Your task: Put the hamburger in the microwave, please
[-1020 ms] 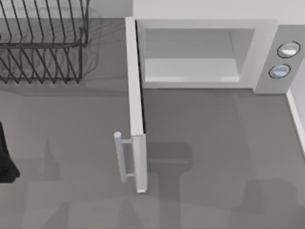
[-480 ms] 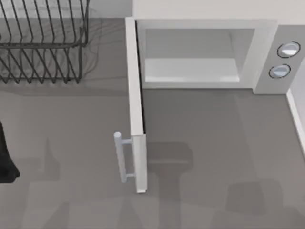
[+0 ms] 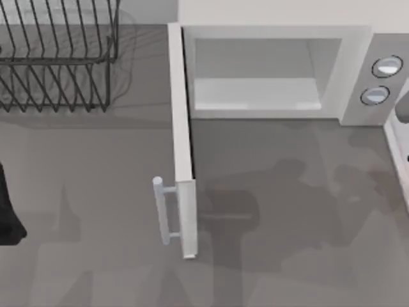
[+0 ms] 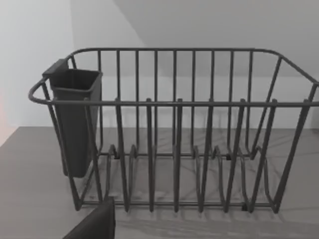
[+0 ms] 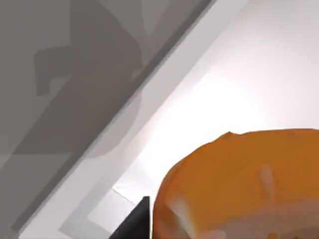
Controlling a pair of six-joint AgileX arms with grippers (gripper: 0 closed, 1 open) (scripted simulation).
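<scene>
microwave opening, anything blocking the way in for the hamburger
Nothing visible does. The microwave has its door swung fully open toward the front, the cavity looks bare, and the table in front of it carries only shadows. The hamburger shows close up in the right wrist view.

A grey table point(image 3: 96, 192) carries soft shadows; a pale wall point(image 4: 35, 59) stands behind.

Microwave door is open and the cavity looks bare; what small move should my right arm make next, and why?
Probably swing the right arm, now at the top view's right edge, leftward toward the microwave opening. The hamburger sits close under its wrist camera, the door stands wide open, and nothing lies in the cavity. The left arm is parked at the left edge.
</scene>
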